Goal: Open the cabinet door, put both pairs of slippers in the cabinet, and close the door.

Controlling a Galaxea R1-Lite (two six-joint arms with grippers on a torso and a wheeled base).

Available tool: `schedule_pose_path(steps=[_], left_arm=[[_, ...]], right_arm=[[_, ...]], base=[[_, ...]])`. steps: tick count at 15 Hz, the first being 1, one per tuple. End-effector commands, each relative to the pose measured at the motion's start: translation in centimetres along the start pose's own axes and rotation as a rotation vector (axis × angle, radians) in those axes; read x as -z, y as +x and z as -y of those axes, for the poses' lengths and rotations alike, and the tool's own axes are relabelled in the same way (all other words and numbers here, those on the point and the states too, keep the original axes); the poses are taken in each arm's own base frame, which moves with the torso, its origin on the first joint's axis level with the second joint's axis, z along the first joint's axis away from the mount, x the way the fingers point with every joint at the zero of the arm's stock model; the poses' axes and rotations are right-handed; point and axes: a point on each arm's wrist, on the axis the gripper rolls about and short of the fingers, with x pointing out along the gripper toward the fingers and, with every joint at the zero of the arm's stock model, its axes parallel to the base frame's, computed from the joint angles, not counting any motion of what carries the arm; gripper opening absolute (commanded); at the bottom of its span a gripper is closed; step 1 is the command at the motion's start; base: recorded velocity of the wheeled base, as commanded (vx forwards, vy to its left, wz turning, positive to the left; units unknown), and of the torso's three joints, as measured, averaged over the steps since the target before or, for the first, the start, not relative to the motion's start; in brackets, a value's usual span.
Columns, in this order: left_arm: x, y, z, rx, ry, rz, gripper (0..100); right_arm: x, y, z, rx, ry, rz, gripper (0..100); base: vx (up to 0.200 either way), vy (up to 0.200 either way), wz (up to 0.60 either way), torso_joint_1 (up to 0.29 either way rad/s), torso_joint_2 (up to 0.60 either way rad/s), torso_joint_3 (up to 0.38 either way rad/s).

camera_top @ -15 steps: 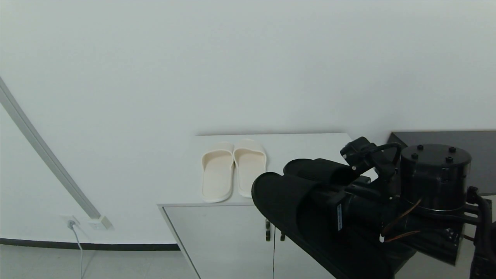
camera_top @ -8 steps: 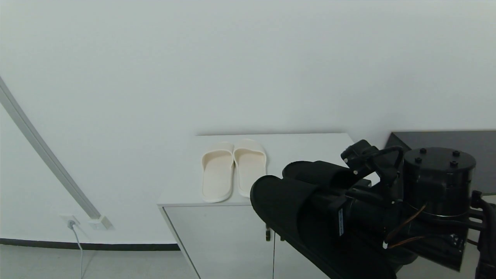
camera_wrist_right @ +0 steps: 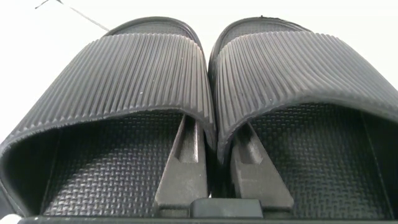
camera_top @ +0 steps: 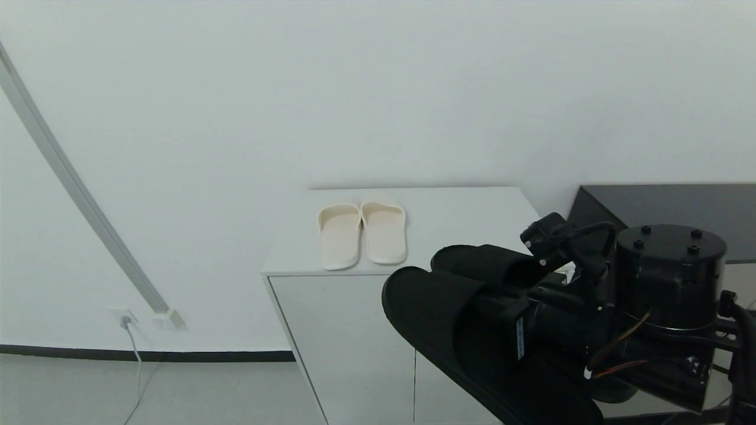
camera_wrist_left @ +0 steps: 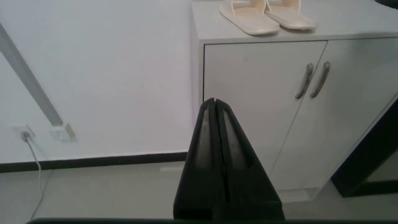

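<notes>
A pair of cream slippers point(camera_top: 362, 234) lies side by side on top of the white cabinet point(camera_top: 348, 330), near its front edge. They also appear as cream slippers point(camera_wrist_left: 267, 14) in the left wrist view. Both cabinet doors are shut, their two handles point(camera_wrist_left: 313, 79) meeting in the middle. My right gripper point(camera_wrist_right: 216, 140) is shut on the pair of black slippers point(camera_top: 449, 307), one finger inside each strap, pinching the inner walls together. It holds them in the air in front of the cabinet's right half. My left gripper point(camera_wrist_left: 215, 104) is shut and empty, low and facing the cabinet's left door.
A black surface point(camera_top: 667, 203) adjoins the cabinet on the right. On the wall to the left run a slanted grey conduit point(camera_top: 71, 177) and a socket with a cable point(camera_top: 125, 321). Open floor point(camera_top: 147, 389) lies left of the cabinet.
The whole head picture has shifted, so the camera moved; the cabinet now looks smaller and farther off. The right gripper still holds the black slippers in about the same spot.
</notes>
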Motion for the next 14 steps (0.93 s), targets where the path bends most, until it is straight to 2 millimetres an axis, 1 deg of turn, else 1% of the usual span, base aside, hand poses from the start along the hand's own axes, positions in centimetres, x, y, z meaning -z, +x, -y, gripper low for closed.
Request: schedule_pose_path(steps=[1, 12, 14], left_arm=[[0.0, 0.0, 0.0, 0.000, 0.000, -0.001, 0], [0.0, 0.0, 0.0, 0.000, 0.000, 0.001, 0], [0.0, 0.0, 0.0, 0.000, 0.000, -0.001, 0]], right_arm=[[0.1, 0.0, 0.0, -0.001, 0.000, -0.002, 0], [1.1, -0.2, 0.0, -0.005, -0.012, -0.037, 0], [1.4, -0.4, -0.1, -0.029, -0.020, -0.045, 0]], base=[[0.000, 0.000, 0.00, 0.000, 0.00, 0.000], [0.000, 0.000, 0.00, 0.000, 0.00, 0.000], [0.000, 0.000, 0.00, 0.000, 0.00, 0.000]])
